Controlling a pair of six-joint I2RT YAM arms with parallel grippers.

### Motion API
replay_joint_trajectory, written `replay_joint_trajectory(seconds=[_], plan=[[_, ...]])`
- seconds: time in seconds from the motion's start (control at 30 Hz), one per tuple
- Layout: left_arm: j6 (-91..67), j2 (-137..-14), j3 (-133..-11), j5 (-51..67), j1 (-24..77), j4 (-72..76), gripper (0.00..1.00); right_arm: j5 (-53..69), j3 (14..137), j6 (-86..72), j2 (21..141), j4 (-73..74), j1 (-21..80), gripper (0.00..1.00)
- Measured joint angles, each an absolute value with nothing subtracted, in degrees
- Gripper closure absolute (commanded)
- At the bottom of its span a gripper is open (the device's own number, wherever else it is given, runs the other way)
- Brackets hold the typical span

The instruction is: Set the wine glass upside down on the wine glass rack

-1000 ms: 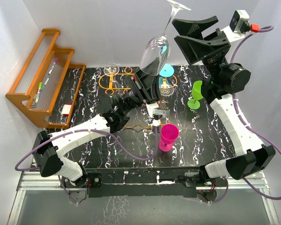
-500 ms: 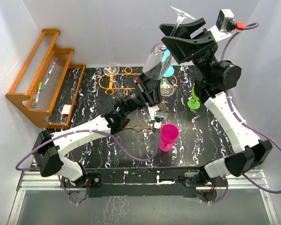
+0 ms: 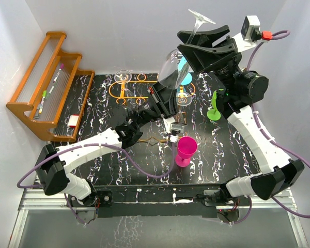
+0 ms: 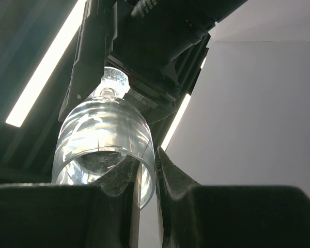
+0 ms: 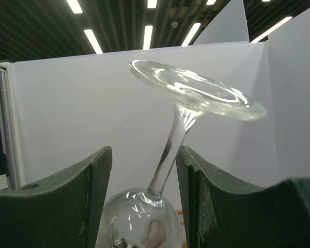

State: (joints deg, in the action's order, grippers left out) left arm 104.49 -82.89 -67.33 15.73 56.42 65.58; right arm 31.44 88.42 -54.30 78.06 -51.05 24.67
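Observation:
A clear wine glass point(image 3: 171, 70) is held high above the table, upside down and tilted, foot point(image 3: 201, 17) uppermost. My left gripper point(image 3: 164, 88) is shut on the bowl's rim, one finger inside and one outside point(image 4: 151, 173). My right gripper point(image 3: 183, 42) is open, and its fingers stand on either side of the stem point(image 5: 170, 150); the stem is close to the right finger point(image 5: 196, 178). The wine glass rack point(image 3: 115, 90), thin orange wire, stands at the table's back behind the left arm, with another clear glass point(image 3: 123, 76) on it.
An orange wooden stepped shelf point(image 3: 46, 85) with pens stands at the left. A cyan cup point(image 3: 186, 77) and another clear glass point(image 3: 183, 99) hang upside down on the rack; a pink cup and a green cup stand on the black marbled table. White walls enclose it.
My right gripper has swung left and now straddles the glass stem below the foot. The left arm and the glass have barely moved.

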Motion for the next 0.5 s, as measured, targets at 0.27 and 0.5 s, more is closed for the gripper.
replay_joint_trajectory(seconds=[0.27, 0.5], plan=[[105.3, -82.4, -66.2, 16.3, 56.5, 66.0, 1.0, 31.6, 88.2, -51.8, 76.8, -49.4, 24.6, 0.68], [105.7, -82.0, -65.7, 16.4, 56.5, 65.9, 1.0, 32.1, 88.2, -50.4, 76.2, -47.1, 24.6, 0.67]])
